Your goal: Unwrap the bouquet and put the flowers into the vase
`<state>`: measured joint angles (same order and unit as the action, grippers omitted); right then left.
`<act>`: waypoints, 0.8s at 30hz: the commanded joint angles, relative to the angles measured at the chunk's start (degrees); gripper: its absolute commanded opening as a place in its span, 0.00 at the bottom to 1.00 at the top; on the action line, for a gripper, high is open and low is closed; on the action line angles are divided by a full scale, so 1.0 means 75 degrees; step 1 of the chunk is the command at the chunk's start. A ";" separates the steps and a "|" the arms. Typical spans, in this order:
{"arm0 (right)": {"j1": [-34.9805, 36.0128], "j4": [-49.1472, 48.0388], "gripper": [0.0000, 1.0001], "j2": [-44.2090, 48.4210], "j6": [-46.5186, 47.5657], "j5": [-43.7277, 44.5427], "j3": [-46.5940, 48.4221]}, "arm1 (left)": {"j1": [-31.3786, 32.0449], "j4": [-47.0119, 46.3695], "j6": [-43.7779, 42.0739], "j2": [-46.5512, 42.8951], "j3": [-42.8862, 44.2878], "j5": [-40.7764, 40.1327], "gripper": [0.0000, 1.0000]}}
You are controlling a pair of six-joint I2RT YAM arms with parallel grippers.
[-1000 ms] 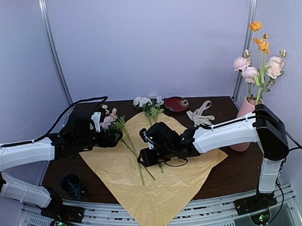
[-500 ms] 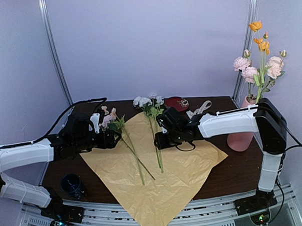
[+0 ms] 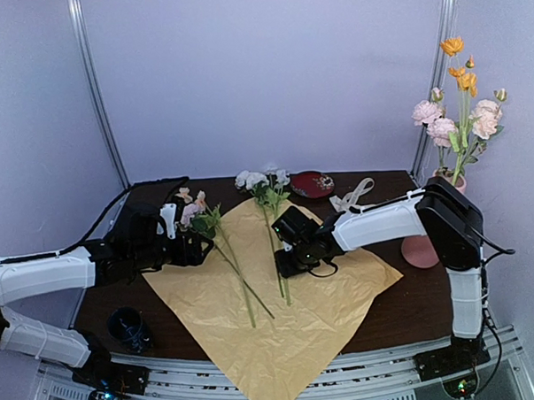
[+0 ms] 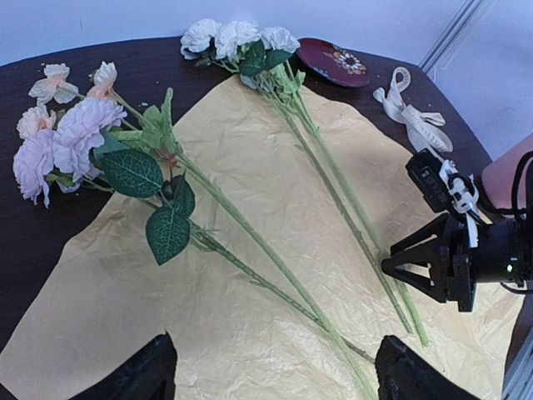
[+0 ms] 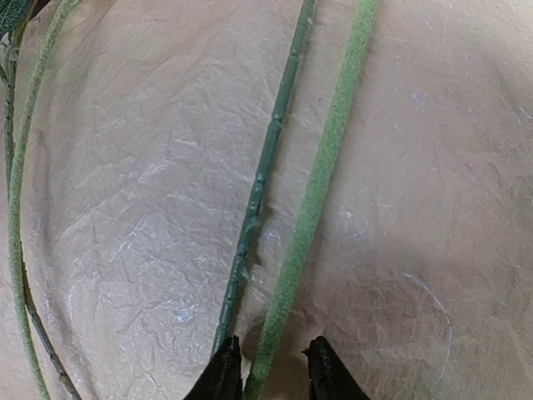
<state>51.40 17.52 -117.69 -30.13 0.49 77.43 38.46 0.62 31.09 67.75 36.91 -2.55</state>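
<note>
Right wrist shows my right end effector (image 5: 273,367) astride one flower stem (image 5: 321,183) for pickup, pinch unclear; left end effector (image 4: 271,377) spread.

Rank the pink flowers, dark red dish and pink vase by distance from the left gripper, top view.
From the left gripper:
1. pink flowers, just beyond its fingers, on the table's left.
2. dark red dish, far edge, near the centre.
3. pink vase, far right side.
</note>
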 commanded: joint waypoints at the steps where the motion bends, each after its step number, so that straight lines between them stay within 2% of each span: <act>1: -0.0020 0.0048 0.25 -0.0089 -0.0019 0.0179 0.0081 | -0.0018 -0.0152 -0.0155 -0.0148 -0.0087 -0.0093 0.86; 5: -0.0017 -0.0029 0.15 -0.0173 -0.0153 0.0102 -0.0038 | -0.0014 -0.0179 -0.0148 -0.0133 -0.0095 -0.0076 0.86; 9: -0.0021 -0.0214 0.00 -0.0156 -0.0362 0.0163 -0.0257 | -0.0019 -0.0177 -0.0132 -0.0127 -0.0090 -0.0054 0.86; 16: -0.0196 -0.0790 0.00 0.0786 -0.1008 0.0758 -0.0684 | -0.0012 -0.0099 -0.0117 -0.0302 0.0003 -0.0077 0.85; 24: -0.0245 -0.2251 0.00 0.2213 -0.1491 0.0954 -0.1321 | -0.0017 0.0238 -0.0294 -0.0572 0.0758 -0.0024 0.85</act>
<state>49.71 9.34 -107.39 -38.87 5.34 69.30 38.46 2.70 30.50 65.32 38.41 -2.63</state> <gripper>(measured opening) 0.027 0.854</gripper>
